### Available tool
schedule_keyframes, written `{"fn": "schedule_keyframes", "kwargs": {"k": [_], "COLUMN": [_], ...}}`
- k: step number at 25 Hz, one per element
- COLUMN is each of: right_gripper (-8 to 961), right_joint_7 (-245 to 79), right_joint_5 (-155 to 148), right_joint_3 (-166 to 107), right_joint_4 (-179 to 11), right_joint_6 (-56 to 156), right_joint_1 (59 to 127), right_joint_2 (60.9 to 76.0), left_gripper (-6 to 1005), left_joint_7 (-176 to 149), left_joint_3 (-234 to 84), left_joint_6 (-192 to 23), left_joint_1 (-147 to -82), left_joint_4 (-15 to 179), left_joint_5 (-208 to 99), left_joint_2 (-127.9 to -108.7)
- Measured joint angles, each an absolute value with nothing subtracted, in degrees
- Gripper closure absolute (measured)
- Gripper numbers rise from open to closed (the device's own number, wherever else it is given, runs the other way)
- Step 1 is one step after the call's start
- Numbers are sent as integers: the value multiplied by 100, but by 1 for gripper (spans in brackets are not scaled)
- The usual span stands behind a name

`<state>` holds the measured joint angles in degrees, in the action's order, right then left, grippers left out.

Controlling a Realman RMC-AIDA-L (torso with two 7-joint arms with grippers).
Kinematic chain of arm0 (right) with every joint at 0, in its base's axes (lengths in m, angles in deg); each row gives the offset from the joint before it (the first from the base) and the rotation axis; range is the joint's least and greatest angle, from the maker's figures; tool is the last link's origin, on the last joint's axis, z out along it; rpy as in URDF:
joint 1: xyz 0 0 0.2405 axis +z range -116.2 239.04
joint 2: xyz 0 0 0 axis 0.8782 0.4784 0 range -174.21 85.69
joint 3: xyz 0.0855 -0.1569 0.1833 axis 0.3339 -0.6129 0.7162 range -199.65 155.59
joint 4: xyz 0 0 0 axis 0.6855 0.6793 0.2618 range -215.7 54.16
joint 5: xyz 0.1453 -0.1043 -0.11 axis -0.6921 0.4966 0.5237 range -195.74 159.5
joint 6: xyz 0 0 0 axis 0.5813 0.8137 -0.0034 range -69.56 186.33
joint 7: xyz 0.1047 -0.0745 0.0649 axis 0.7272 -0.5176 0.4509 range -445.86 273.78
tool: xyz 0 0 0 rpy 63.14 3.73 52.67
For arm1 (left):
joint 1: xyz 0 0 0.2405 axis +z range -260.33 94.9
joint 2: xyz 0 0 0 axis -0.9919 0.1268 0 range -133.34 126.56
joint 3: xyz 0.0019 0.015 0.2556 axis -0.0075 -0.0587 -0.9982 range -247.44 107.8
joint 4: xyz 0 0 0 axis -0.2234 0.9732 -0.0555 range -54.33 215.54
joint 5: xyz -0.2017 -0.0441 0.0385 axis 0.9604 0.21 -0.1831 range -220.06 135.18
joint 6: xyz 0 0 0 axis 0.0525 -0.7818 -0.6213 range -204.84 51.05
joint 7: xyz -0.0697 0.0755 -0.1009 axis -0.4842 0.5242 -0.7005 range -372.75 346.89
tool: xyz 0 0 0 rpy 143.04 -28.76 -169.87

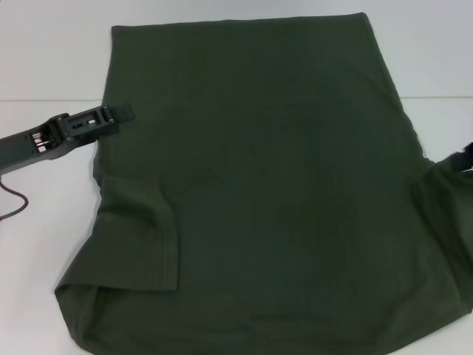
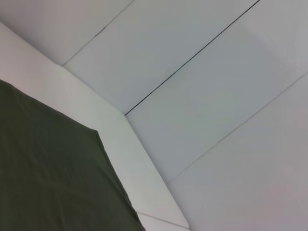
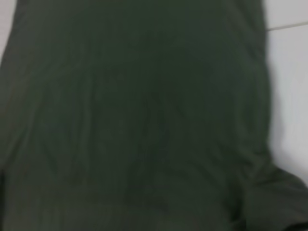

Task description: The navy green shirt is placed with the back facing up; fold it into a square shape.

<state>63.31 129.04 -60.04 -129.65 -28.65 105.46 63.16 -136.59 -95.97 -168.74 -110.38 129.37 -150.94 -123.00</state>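
Note:
The navy green shirt (image 1: 266, 185) lies spread flat on the white table (image 1: 44, 66) with its plain side up; no lettering shows. Its hem is at the far side. One sleeve (image 1: 148, 244) is folded in over the body at the near left, and the other sleeve (image 1: 447, 222) bunches at the right. My left gripper (image 1: 118, 115) reaches in from the left and hovers above the shirt's left edge, its tip over the cloth. A dark sliver at the right border looks like my right gripper (image 1: 468, 151), beside the right sleeve. The right wrist view is filled by the shirt (image 3: 139, 120). The left wrist view shows a shirt corner (image 2: 53, 178).
The white table extends to the left of the shirt and behind it. A dark cable (image 1: 15, 201) hangs under the left arm. White wall panels (image 2: 202, 96) rise behind the table's far edge.

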Motion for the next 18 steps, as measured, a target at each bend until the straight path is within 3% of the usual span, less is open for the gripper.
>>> {"fn": "schedule_keyframes", "kwargs": {"k": [12, 18], "right_gripper": [846, 836], "right_joint_7": [6301, 6117], "right_joint_5": [12913, 12867], "right_joint_3": [-6251, -6238], "right_joint_4": [-12265, -11914], "right_joint_6": [-2252, -2110], "right_joint_1": [11202, 11295], "right_joint_2": [6596, 6625], "left_gripper": [263, 263], "left_joint_7": [-13573, -13566], "left_joint_3": [-9534, -9383], "left_joint_6": [-16798, -16799], "left_joint_1": [-10986, -10956], "left_joint_4": [12789, 12789], "left_joint_5": [-15002, -14996], "left_joint_2": [-12290, -12292]}}
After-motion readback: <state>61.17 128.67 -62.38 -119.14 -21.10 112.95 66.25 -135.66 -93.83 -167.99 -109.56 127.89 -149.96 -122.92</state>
